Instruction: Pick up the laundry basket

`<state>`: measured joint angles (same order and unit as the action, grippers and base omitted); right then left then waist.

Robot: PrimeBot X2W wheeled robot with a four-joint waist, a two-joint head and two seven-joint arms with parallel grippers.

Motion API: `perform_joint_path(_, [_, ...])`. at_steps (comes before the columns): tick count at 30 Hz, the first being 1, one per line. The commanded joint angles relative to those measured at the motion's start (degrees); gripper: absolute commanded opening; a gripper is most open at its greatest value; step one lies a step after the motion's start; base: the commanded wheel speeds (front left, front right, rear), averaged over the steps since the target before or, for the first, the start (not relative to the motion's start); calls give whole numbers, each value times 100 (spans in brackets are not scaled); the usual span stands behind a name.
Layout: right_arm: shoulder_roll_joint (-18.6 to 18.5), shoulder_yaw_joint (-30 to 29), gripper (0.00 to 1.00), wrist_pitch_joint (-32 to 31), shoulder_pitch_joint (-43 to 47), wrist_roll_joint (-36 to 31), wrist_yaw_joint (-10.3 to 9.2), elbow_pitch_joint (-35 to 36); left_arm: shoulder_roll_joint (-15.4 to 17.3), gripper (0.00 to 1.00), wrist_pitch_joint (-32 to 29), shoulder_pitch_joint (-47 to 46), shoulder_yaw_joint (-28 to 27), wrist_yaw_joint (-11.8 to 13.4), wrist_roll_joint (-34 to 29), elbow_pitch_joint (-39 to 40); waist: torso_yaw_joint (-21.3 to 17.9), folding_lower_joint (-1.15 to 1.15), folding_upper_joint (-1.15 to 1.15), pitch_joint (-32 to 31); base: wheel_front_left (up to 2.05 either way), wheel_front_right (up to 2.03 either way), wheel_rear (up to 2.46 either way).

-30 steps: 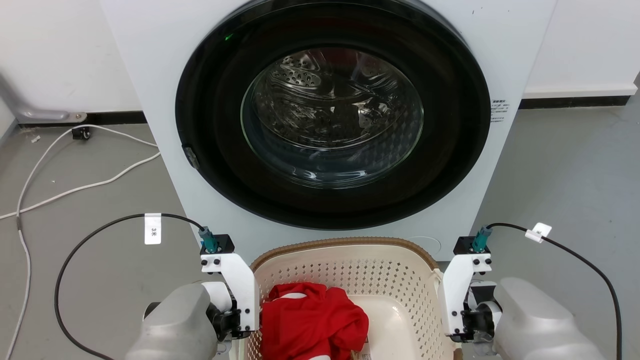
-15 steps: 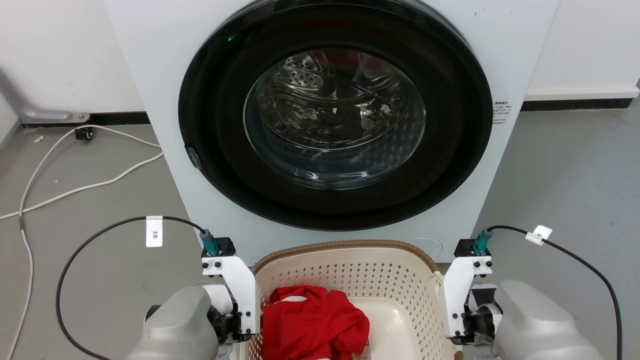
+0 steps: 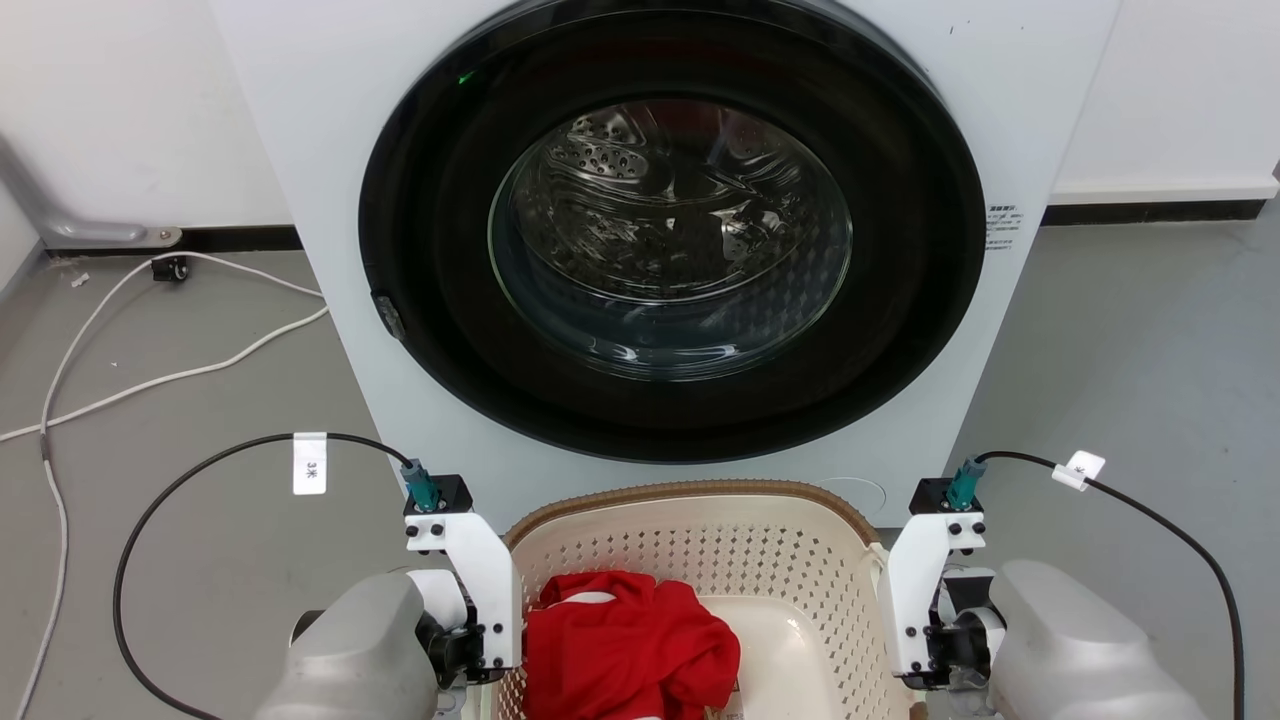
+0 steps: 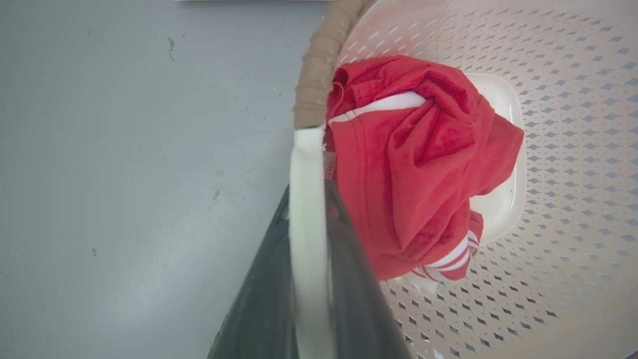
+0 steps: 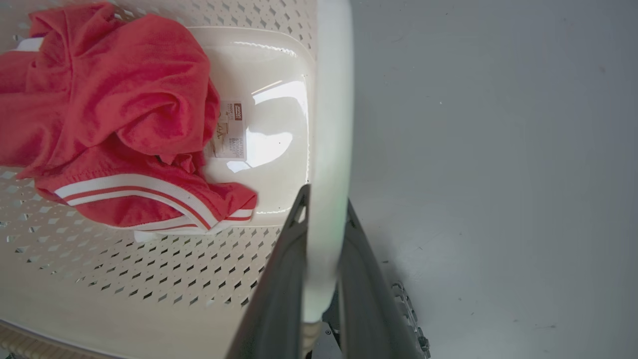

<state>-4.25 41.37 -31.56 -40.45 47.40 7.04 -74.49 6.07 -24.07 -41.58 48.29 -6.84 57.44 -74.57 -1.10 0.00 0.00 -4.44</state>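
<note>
Both pincers pinch the cream-white perforated plastic laundry basket (image 3: 690,545), which lies just in front of the white front-loading washing machine (image 3: 310,130), below its door. The left gripper (image 4: 308,199) clamps the left white handle (image 4: 305,164), and the right gripper (image 5: 325,199) clamps the right white handle (image 5: 331,99). The basket spans straight between them, so a level, even raise seems called for.

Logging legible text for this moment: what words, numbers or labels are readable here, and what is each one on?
"3米": left cable tag, white, printed sideways, on the left arm's black cable.
Right cable tag: a small mark, too small to read.
Sticker on the washing machine front: several printed lines, too small to read.
Label on the laundry basket floor beside the red garment: red logo and print, blurred.
</note>
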Motion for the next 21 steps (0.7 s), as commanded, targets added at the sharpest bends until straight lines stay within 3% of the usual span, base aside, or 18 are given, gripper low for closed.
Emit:
perform_joint_path(1, [251, -19, 0, 14, 26, 23, 83, 113, -298, 0, 17, 11, 16, -111, 52, 127, -1, 0, 0, -2, 0, 0, 0])
perform_joint_path(21, [257, -70, 0, -102, 43, 35, 83, 115, -310, 0, -30, 28, 78, -114, 111, 130, 18, 0, 0, 2, 0, 0, 0])
